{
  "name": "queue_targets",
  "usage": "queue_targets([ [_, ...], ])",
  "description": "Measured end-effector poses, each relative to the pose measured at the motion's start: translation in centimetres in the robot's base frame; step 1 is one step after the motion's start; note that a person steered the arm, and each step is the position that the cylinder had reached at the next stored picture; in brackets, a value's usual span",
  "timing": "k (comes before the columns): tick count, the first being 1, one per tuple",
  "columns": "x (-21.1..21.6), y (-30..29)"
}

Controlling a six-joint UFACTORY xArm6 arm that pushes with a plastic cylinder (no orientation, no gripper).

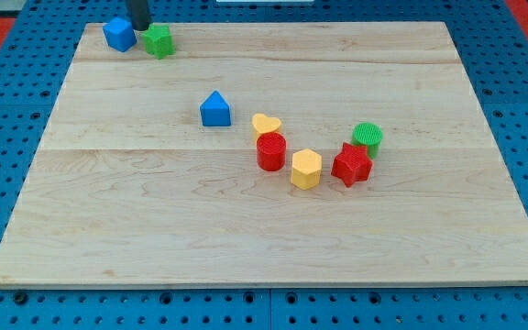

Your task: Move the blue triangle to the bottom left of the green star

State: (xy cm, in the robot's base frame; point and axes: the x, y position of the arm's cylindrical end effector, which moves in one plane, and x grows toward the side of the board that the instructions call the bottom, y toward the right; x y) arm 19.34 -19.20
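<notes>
On a pale wooden board [246,229] set over a blue pegboard [7,110], the arm's dark rod comes down at the view's top left, my tip [141,27] resting between a blue block [118,34] and the green star [159,40], close to both; whether it touches either cannot be told. The arm carries no pincer, only this rod, so nothing is clamped or held. The blue triangle [215,109] sits near the board's middle, well apart from the star, toward the view's lower right of it. Further right, a yellow heart [266,124] touches a red cylinder [270,151], with a yellow hexagon [306,169] just beside, then a red star [351,164] against a green cylinder [368,137].
</notes>
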Motion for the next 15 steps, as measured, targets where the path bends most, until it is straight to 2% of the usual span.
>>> queue_targets([
  [2, -0.1, 6.6],
  [3, -0.1, 13.4],
  [4, 4.2, 22.4],
  [5, 9.4, 28.1],
  [6, 14.7, 23.7],
  [7, 18.0, 20.1],
  [8, 17.1, 11.3],
  [9, 18.5, 6.1],
  [10, 21.6, 8.0],
  [11, 23.2, 6.1],
  [12, 21.8, 0.3],
  [13, 17.5, -2.4],
  [14, 12.1, -1.6],
  [15, 14.6, 1.5],
])
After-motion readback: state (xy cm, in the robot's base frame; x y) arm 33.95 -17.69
